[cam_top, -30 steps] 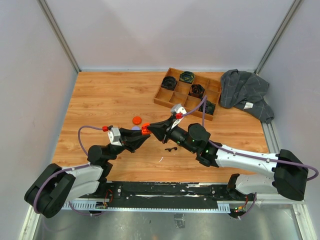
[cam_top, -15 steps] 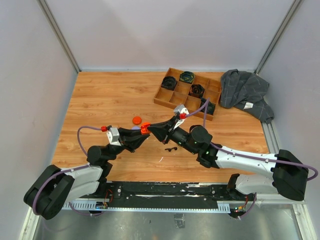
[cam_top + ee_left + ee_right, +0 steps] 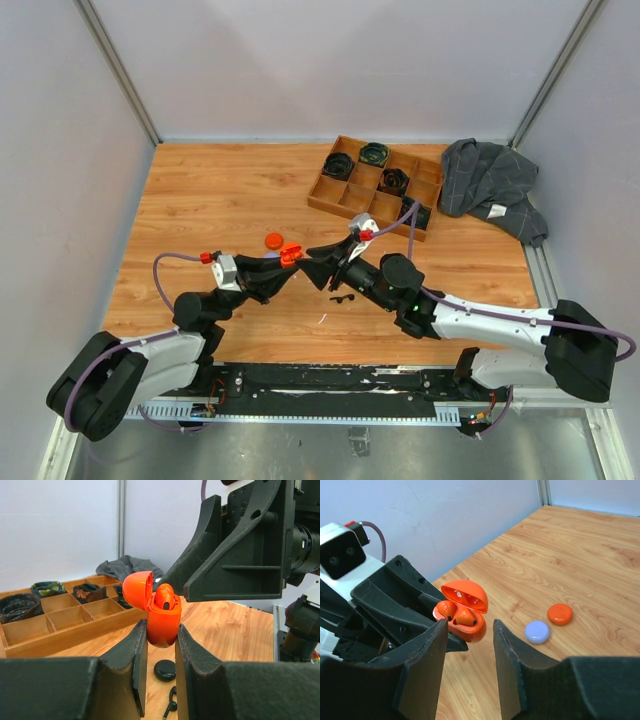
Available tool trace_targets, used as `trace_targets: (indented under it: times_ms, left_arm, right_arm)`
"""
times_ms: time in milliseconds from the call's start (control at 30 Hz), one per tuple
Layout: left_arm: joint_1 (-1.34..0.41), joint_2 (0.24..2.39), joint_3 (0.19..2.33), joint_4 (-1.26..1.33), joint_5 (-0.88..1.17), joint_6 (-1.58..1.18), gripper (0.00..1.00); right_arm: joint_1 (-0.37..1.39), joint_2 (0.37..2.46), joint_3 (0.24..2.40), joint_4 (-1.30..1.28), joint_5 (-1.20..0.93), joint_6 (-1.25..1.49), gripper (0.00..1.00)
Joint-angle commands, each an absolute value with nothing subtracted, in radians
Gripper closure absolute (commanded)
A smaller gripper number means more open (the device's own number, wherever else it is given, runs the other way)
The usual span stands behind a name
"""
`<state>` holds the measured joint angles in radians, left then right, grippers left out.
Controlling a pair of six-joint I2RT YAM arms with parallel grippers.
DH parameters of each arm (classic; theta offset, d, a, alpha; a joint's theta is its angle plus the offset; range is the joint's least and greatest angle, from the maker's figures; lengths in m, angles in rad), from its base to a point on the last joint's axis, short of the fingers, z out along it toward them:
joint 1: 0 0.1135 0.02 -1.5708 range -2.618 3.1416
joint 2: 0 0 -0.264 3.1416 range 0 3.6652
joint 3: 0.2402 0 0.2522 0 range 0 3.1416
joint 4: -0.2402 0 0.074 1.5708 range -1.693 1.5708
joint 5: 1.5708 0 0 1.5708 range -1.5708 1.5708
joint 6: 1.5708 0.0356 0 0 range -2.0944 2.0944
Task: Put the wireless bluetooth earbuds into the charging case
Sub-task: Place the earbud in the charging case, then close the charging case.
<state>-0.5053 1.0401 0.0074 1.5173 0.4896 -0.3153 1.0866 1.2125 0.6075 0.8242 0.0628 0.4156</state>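
Note:
My left gripper (image 3: 161, 630) is shut on an orange charging case (image 3: 162, 622) and holds it above the table with its lid open. Two orange earbuds (image 3: 446, 608) sit in its sockets. In the right wrist view the case (image 3: 462, 612) is just ahead of my right gripper (image 3: 470, 630), which is open, empty and not touching it. From above, the case (image 3: 291, 253) sits between the two gripper tips, the right gripper (image 3: 316, 256) a little to its right. A pair of black earbuds (image 3: 171, 705) lies loose on the table below, next to a black round case (image 3: 165, 669).
A lilac round case (image 3: 537, 631) and an orange round case (image 3: 560, 614) lie on the table beyond the grippers. A wooden compartment tray (image 3: 330, 200) with rolled-up dark patterned cloths stands at the back right. A grey cloth (image 3: 490, 185) lies beside it.
My right gripper has opened beside the orange case. My left gripper has lifted the case slightly.

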Motion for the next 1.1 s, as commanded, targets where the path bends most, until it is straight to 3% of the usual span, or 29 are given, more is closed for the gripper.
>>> trace_targets:
  times_ms: [0,333,500,1067]
  left_arm:
    - [-0.497,1.031,-0.088,1.589,0.482,-0.302,1.00]
    - [-0.497,1.084,-0.055,1.587,0.581,-0.311,1.00]
    - [-0.497,1.102,-0.045,1.605,0.631,-0.315,1.00]
    - [-0.497,1.150,-0.028,1.639,0.653,-0.348,1.00]
  right_arm:
    - [1.078,1.145,0.595,0.783,0.093,0.355,0.53]
    - [0.889,1.094,0.733,0.490,-0.388,0.225,0.12]
    - [0.862,1.126,0.801,0.359,-0.551,0.083,0.04]
    - [0.850,1.284,0.922,0.197,-0.808,-0.088,0.01]
